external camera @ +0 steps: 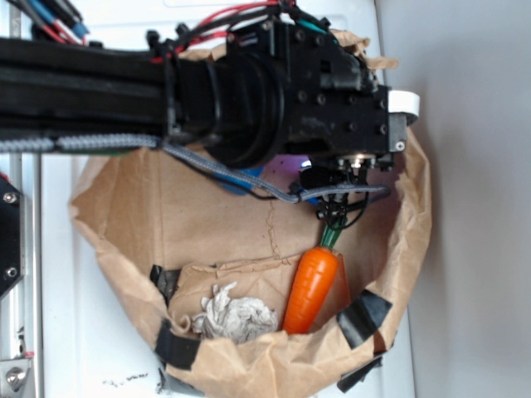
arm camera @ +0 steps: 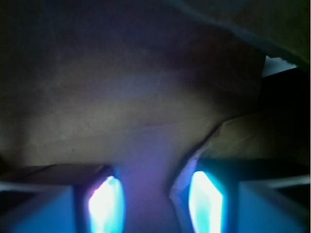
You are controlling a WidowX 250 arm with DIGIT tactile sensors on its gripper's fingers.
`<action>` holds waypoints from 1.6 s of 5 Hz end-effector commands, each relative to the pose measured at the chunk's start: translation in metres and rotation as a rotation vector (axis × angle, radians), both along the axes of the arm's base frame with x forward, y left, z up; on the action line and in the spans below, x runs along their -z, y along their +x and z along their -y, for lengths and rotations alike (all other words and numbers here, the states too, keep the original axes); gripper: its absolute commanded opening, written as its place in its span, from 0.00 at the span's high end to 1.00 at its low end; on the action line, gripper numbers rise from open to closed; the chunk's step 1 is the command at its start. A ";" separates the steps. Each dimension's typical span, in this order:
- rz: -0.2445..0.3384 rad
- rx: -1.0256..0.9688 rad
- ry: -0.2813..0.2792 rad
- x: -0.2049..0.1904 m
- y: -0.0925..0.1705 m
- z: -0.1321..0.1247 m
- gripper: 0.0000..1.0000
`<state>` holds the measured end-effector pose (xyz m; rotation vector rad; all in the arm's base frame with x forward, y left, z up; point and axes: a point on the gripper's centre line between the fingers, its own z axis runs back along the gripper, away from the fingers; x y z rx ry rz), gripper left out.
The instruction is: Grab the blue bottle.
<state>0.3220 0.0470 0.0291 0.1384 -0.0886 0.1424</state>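
Black arm over paper bag, orange carrot, crumpled paper inside

The black arm reaches in level from the left edge of the exterior view, ending in a bulky wrist with red and grey cables running along it. In the wrist view the gripper shows two fingers at the bottom edge, parted with an empty gap between them, their inner faces glowing blue.
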 end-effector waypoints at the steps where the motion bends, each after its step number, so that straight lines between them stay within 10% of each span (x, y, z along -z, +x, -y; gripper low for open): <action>1: 0.065 0.002 -0.025 -0.036 0.003 -0.001 1.00; 4: 0.082 0.077 -0.181 -0.132 -0.053 0.017 1.00; 5: 0.087 0.078 -0.170 -0.128 -0.062 0.014 0.00; 8: 0.056 -0.067 -0.096 -0.092 -0.056 0.000 0.00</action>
